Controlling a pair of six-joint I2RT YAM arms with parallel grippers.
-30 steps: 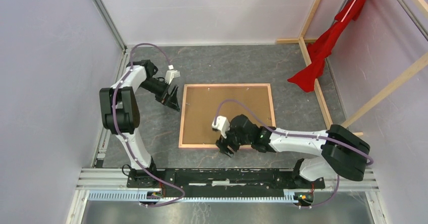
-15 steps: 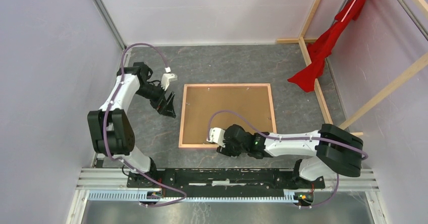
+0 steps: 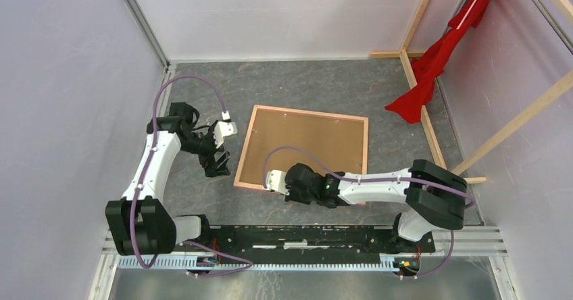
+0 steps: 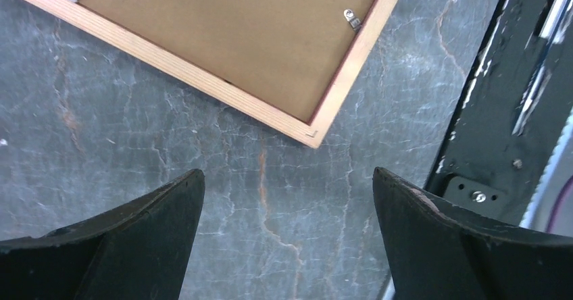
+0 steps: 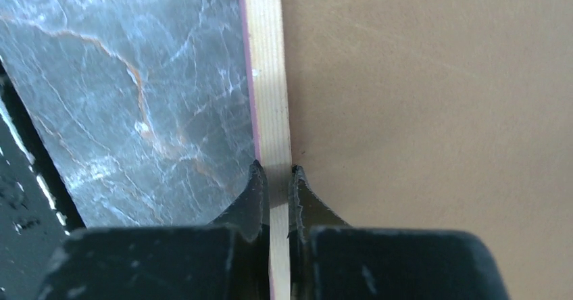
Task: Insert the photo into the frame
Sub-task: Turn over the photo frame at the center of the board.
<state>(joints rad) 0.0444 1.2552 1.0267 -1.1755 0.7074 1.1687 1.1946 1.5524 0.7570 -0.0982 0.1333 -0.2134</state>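
Grey marble table [image 3: 304,84]: right pincer [image 5: 273,173] clamps frame [image 5: 267,77] rail, seen wrist-only; left pincer [image 4: 287,175] apart.

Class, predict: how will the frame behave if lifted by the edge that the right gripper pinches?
Probably stiff: the frame shows straight, layered wooden rails. Likely light for its size, being thin. Held at one edge only by the right gripper, it may tilt or swing.

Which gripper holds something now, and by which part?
The right gripper pinches the frame by its near wooden rail, toward the left corner. The left gripper is open and holds nothing.
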